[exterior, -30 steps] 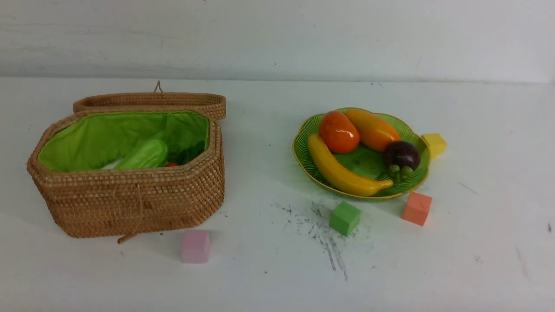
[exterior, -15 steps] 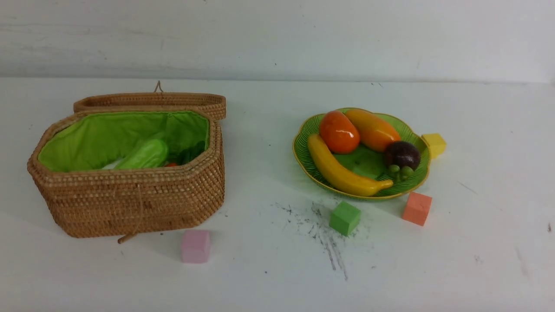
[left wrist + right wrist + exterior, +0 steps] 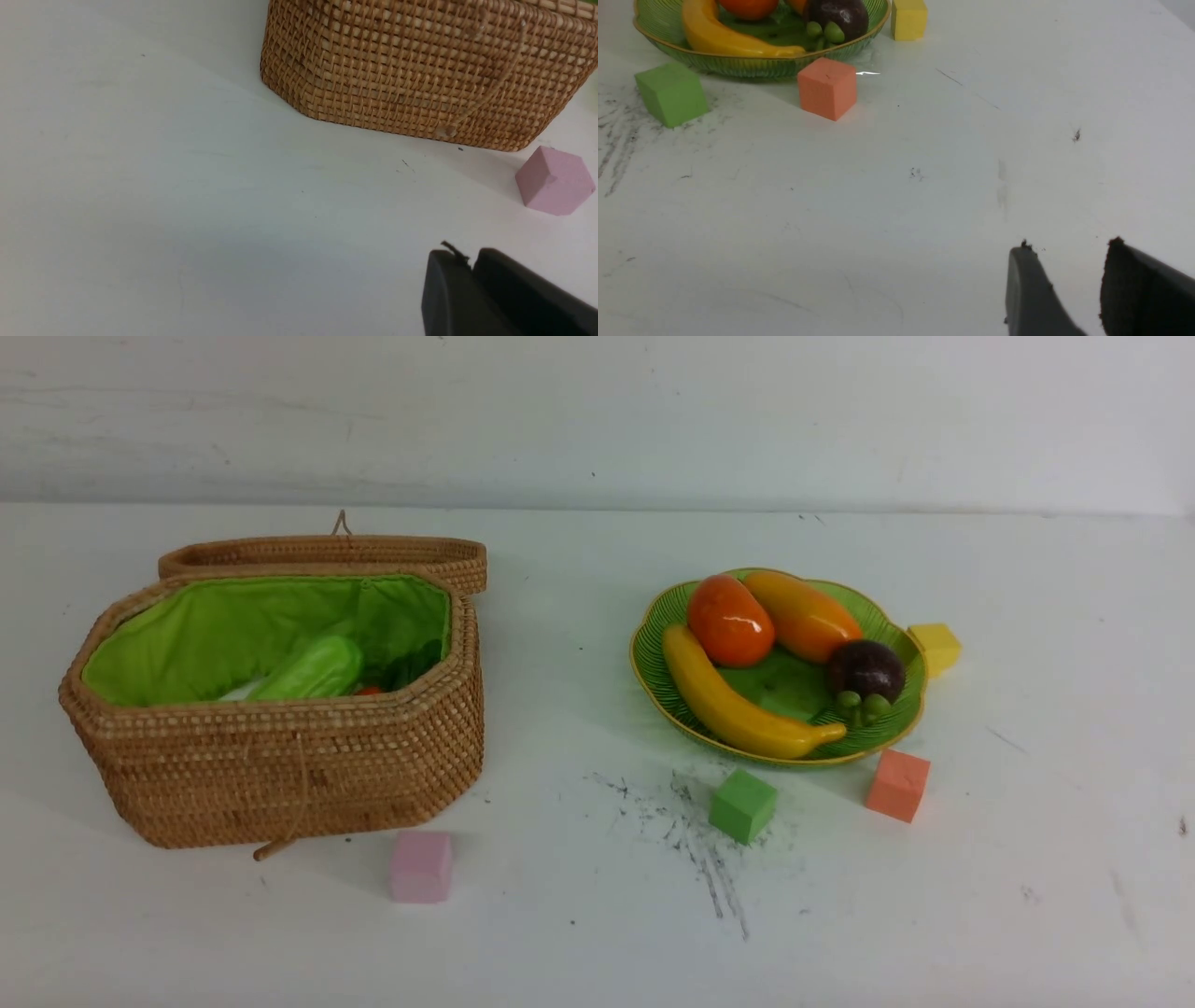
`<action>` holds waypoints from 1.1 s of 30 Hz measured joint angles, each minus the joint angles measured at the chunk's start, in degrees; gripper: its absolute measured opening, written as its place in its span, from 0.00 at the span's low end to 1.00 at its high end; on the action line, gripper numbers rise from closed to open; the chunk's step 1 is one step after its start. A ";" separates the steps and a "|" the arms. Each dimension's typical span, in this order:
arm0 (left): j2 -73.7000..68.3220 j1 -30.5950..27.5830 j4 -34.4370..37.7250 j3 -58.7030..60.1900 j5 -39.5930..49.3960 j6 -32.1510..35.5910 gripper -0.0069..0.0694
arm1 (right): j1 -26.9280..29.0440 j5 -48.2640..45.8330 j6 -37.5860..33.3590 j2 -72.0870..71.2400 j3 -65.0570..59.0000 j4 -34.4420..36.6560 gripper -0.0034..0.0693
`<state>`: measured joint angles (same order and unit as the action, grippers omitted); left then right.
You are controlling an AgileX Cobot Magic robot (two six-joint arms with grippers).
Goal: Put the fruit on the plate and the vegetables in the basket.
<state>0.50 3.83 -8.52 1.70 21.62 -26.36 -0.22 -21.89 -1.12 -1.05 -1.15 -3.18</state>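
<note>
Basket: tan woven wicker basket with green cloth lining (image 3: 280,784), toward the worktop's left edge; long axis ran mostly left to right. It held a pale green ridged toy gourd (image 3: 313,670), a white piece and an orange piece.
Plate: green ribbed glass dish with yellow rim (image 3: 644,695), right of centre; all four glossy toy fruits (image 3: 733,621) lay inside.
Left gripper (image 3: 469,261): nearer the basket, which lay ahead; fingers close together, contact uncertain.
Right gripper (image 3: 1069,254): nearer the plate, ahead of it; fingers apart, nothing between.
Coming move: probably none toward either; sorting looked complete.
</note>
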 joint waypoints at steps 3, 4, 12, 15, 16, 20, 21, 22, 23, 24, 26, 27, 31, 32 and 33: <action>0.00 0.00 0.00 0.00 0.00 0.00 0.18 | 0.00 0.00 0.00 0.00 0.00 0.00 0.38; 0.00 0.00 0.00 0.00 0.00 0.00 0.18 | 0.00 0.00 0.00 0.00 0.00 0.00 0.38; 0.00 0.00 0.00 0.00 0.00 0.00 0.19 | 0.00 0.00 0.00 0.00 0.00 -0.05 0.38; 0.00 0.00 0.00 0.00 0.00 0.00 0.19 | 0.00 0.00 0.00 0.00 0.00 -0.05 0.38; 0.00 0.00 0.00 0.00 0.00 0.00 0.19 | 0.00 0.00 0.00 0.00 0.00 -0.05 0.38; 0.00 0.00 0.00 0.00 0.00 0.00 0.20 | 0.00 0.00 0.00 0.00 0.00 -0.05 0.38; 0.00 0.00 0.00 0.00 0.00 0.00 0.20 | 0.00 0.00 0.00 0.00 0.00 -0.05 0.38; 0.00 0.00 0.00 0.00 0.00 0.00 0.20 | 0.00 0.00 0.00 0.00 0.00 -0.05 0.38; 0.00 0.00 0.00 0.00 0.00 0.00 0.20 | 0.00 0.00 0.00 0.00 0.00 -0.05 0.38; 0.00 0.00 0.00 0.00 0.00 0.00 0.21 | 0.00 0.00 0.00 0.00 0.00 -0.05 0.38; 0.00 0.00 0.00 0.00 0.00 0.00 0.21 | 0.00 0.00 0.00 0.00 0.00 -0.05 0.38; 0.00 0.00 -0.04 0.00 0.00 0.00 0.21 | 0.00 0.00 0.00 0.00 0.00 -0.05 0.38; 0.00 0.00 -0.04 0.00 0.00 0.00 0.21 | 0.00 0.00 0.00 0.00 0.00 -0.06 0.38; 0.00 0.00 -0.04 0.00 0.00 0.00 0.21 | 0.00 0.00 0.00 0.00 0.00 -0.11 0.38; 0.00 0.00 -0.04 0.00 0.00 0.00 0.21 | 0.00 0.00 0.00 0.00 0.00 -0.11 0.38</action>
<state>0.50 3.83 -8.56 1.70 21.62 -26.36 -0.22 -21.89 -1.12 -1.05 -1.15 -3.29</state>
